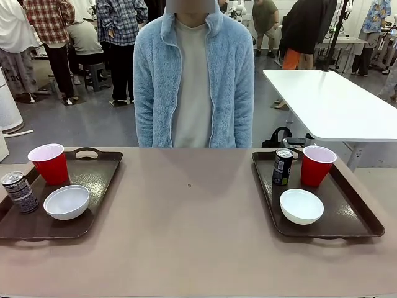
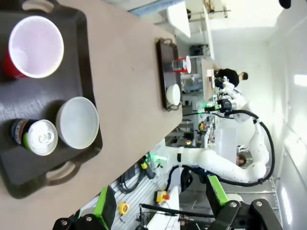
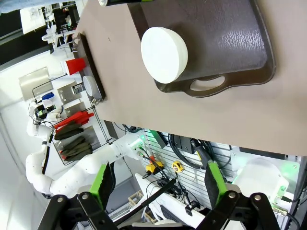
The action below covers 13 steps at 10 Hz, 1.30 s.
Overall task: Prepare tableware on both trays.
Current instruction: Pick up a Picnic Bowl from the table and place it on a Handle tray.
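On the left tray (image 1: 99, 177) stand a red cup (image 1: 48, 162), a dark can (image 1: 20, 192) and a white bowl (image 1: 66, 202). The right tray (image 1: 347, 211) carries a can (image 1: 282, 166), a red cup (image 1: 317, 165) and a bowl (image 1: 301, 206). My left gripper (image 2: 160, 201) hangs open high above its tray (image 2: 29, 98), looking down on cup (image 2: 34, 47), bowl (image 2: 76, 122) and can (image 2: 38, 136). My right gripper (image 3: 159, 182) is open too, high over the near end of its tray (image 3: 225, 43) and bowl (image 3: 164, 53). Neither holds anything.
A person in a light blue fleece jacket (image 1: 193, 81) stands at the far edge, between the trays. The tan table (image 1: 192, 211) lies bare in the middle. A white table (image 1: 335, 99) stands behind on the right. My right arm (image 2: 230, 167) shows far off in the left wrist view.
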Each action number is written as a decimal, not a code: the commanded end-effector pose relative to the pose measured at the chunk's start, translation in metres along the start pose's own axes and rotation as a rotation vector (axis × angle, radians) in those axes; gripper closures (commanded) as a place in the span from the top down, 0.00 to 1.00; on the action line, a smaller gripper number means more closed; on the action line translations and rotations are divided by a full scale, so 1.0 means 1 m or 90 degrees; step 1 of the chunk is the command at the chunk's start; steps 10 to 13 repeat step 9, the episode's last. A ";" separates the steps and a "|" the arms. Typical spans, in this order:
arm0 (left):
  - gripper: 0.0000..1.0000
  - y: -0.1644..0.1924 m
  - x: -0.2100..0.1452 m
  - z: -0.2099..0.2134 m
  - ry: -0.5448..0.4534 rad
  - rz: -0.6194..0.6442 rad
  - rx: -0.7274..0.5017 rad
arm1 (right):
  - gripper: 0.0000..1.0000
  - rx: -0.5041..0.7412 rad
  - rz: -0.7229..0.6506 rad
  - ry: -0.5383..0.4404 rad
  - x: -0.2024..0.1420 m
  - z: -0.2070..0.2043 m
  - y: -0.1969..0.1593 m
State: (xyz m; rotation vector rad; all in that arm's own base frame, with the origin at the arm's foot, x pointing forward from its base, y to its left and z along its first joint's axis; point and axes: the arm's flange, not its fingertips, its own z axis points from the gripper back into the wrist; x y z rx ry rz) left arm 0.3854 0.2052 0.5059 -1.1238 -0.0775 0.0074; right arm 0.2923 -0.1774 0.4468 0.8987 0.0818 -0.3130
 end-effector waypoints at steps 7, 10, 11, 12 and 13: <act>1.00 0.026 0.017 0.028 0.031 0.020 0.000 | 1.00 0.002 0.001 0.000 0.000 0.000 0.000; 1.00 0.034 0.019 0.022 0.001 0.038 -0.003 | 1.00 0.002 0.001 0.000 0.000 0.000 0.000; 1.00 0.034 0.019 0.022 0.001 0.038 -0.003 | 1.00 0.002 0.001 0.000 0.000 0.000 0.000; 1.00 0.034 0.019 0.022 0.001 0.038 -0.003 | 1.00 0.002 0.001 0.000 0.000 0.000 0.000; 1.00 0.034 0.019 0.022 0.001 0.038 -0.003 | 1.00 0.002 0.001 0.000 0.000 0.000 0.000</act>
